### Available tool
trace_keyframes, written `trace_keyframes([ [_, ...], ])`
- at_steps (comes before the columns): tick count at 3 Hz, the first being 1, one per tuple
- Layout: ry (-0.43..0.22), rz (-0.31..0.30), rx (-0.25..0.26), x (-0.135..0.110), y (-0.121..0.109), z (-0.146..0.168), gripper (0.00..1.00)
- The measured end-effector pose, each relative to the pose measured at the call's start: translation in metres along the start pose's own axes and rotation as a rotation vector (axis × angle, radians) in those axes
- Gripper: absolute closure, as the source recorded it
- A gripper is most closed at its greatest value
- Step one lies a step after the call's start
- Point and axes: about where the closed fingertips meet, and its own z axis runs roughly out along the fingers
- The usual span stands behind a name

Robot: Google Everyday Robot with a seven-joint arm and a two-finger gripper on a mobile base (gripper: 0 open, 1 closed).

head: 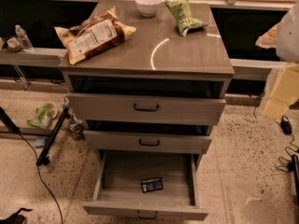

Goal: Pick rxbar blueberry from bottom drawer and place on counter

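The rxbar blueberry, a small dark blue bar, lies flat on the floor of the bottom drawer, a little right of centre and near the front. The drawer is pulled fully open. The counter is the glossy grey-brown top of the cabinet. My gripper hangs pale at the right edge of the view, beside the cabinet, level with the upper drawers, far above and to the right of the bar. It holds nothing that I can see.
On the counter are a brown-and-white chip bag at the left, a white bowl at the back and a green snack bag at the back right. The two upper drawers are partly out. Cables lie on the floor at the right, and a black stand is at the left.
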Motion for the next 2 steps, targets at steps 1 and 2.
trace_keyframes([
  [1,-0.006,-0.003,0.012,-0.002,-0.001,-0.001,0.0],
  [2,-0.025,0.004,0.004,-0.012,0.003,0.023,0.0],
])
